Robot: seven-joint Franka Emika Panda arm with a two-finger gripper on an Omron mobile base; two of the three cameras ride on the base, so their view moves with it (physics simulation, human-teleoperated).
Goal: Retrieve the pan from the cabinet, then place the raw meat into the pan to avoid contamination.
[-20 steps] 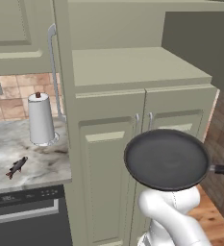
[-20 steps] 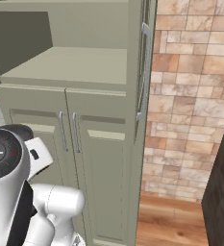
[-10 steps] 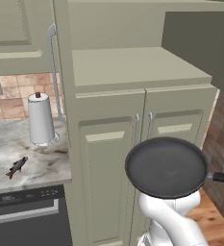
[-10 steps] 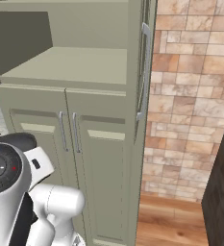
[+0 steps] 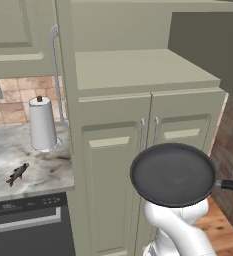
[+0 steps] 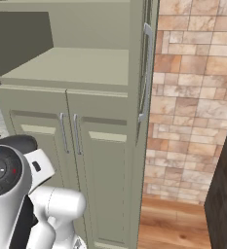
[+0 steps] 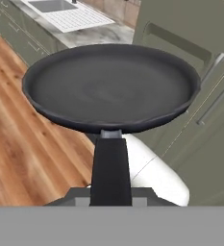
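A round dark pan [image 5: 172,173] floats level in front of the cabinet's lower doors, above my white arm, with its thin handle [image 5: 232,185] pointing right. In the hand view the pan [image 7: 111,84] lies straight ahead and my gripper [image 7: 111,196] is shut on the black handle [image 7: 110,163]. The sage-green cabinet [image 5: 138,70] has its upper doors swung open on an empty shelf; the long bar handles [image 6: 145,73] stand edge-on. The raw meat [image 5: 17,173], a small dark fish, lies on the marble counter [image 5: 43,170] at the left.
A paper-towel roll [image 5: 42,124] stands on the counter behind the fish. A dishwasher front [image 5: 28,225] sits under the counter. A brick wall [image 6: 193,97] and a wood floor [image 6: 178,223] lie right of the cabinet. A sink [image 7: 68,14] shows far off in the hand view.
The pan has sunk a little in front of the lower doors. The arm has dropped with it. The grip is unchanged.
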